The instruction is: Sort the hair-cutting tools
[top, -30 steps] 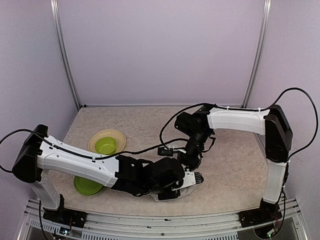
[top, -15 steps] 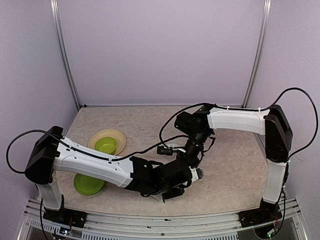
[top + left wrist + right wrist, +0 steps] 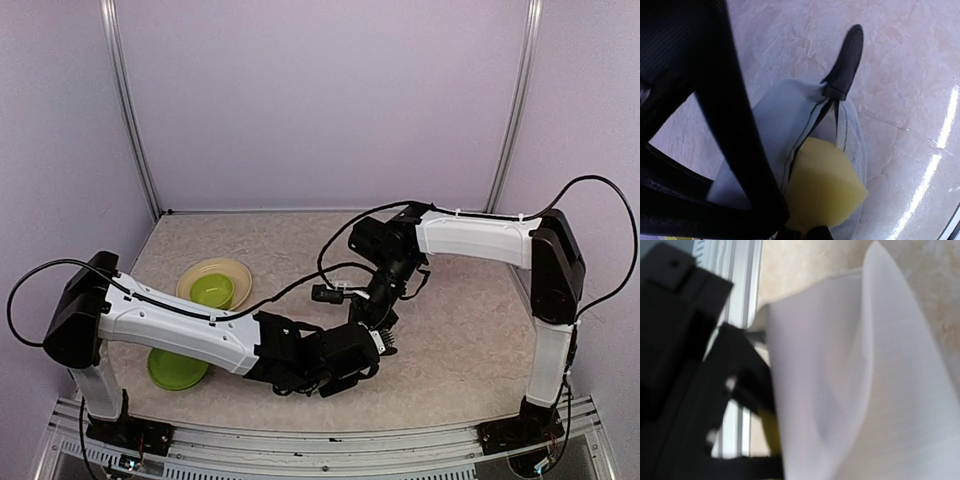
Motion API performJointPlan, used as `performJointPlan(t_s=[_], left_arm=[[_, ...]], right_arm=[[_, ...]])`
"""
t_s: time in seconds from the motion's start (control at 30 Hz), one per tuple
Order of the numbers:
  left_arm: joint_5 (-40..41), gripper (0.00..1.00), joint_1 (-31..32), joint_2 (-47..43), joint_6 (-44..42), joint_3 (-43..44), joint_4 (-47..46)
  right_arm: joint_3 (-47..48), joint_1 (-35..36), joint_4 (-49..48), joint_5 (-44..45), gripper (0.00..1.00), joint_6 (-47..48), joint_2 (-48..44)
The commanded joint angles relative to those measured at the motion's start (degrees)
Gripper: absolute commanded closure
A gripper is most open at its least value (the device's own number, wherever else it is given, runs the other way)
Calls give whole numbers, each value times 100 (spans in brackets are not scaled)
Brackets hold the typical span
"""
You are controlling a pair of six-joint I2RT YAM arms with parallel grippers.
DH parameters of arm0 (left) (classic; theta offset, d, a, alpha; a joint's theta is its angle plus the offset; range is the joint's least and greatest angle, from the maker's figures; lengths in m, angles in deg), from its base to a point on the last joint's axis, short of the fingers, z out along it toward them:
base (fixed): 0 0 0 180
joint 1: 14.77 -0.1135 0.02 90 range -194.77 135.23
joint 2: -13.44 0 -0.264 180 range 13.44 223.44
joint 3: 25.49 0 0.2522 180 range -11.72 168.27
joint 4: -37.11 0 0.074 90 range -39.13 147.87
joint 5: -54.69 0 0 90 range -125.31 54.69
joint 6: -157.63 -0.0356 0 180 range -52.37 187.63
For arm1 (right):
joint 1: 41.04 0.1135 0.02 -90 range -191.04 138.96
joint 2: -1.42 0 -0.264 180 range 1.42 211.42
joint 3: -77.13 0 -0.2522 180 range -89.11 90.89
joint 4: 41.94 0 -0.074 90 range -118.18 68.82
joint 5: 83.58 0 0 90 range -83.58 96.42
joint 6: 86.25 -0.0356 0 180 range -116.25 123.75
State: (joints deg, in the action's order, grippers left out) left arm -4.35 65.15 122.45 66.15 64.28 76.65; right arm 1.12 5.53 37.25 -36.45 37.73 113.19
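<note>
Enclosing a beige marbled tabletop (image 3: 470, 345), plain lilac walls (image 3: 320, 100) rise behind.

Marbled beige counter (image 3: 470, 330), dishes on its left side.
A yellow plate (image 3: 238, 270) carries a green bowl (image 3: 212, 291); nearer lies a green plate (image 3: 172, 372).

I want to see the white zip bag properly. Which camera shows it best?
Left wrist view: the white fabric zip pouch shows its open zip, black end and something yellow inside. Right wrist shows only blurry white cloth; from above it is mostly hidden.
</note>
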Motion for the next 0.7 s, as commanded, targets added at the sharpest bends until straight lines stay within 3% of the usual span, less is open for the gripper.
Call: performJointPlan(t_s=[0.0,0.1,0.33,0.47,0.57,0.67], left_arm=[[-64,100,-142,-291,236,-216,439],[-459,100,-338,-303,175,-307,311],[-1498,98,-1019,-774,46,-702,-428],[-1650,87,-1265,-831,-84,-717,-466],[-1599,69,-1391,-829,-118,-767,-533],[-1644,58,-1447,-858,-155,-841,-599]], right_arm=[[201,-68,283,-190,78,-83,-53],[213,-116,179,-112,62,-51,-127],[2,-389,21,-130,53,219,-364],[-477,-394,-597,278,49,238,-738],[-865,-392,-1210,471,47,199,-907],[-1214,-394,-1632,441,46,79,-998]])
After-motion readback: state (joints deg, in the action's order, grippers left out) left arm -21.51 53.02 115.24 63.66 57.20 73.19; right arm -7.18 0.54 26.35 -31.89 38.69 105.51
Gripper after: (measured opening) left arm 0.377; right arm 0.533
